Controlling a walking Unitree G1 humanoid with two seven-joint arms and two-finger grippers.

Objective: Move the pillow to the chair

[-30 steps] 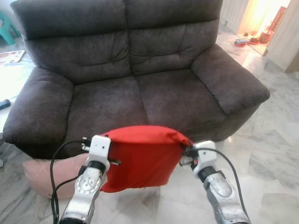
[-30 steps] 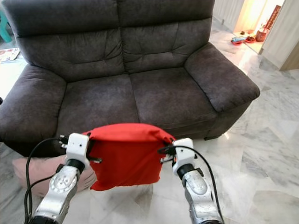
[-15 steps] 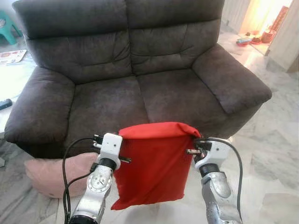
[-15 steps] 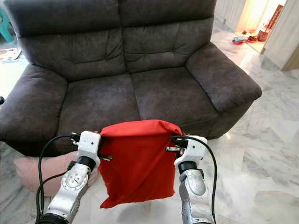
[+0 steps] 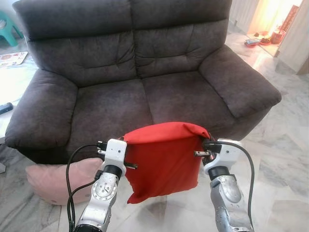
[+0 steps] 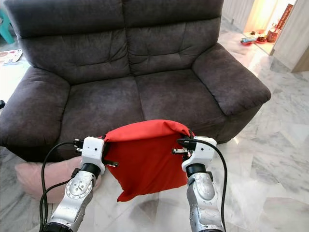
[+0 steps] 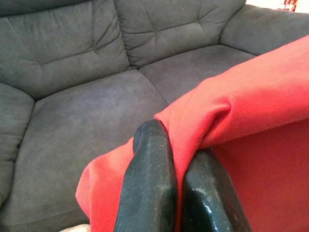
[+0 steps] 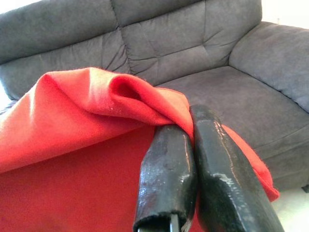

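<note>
A two-seat sofa fills the upper frame. Before its seat, at lower centre, a pillow hangs between the left gripper and right gripper. Another cushion lies on the floor, lower left.

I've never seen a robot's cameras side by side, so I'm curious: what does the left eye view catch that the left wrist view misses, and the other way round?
The left eye view alone takes in both arms, the pink pillow on the marble floor beside the sofa, and the sunlit doorway. The left wrist view alone gives a close look at the left gripper, its black fingers pinched shut on a fold of cloth. Both share the red pillow cover and the dark grey sofa.
</note>
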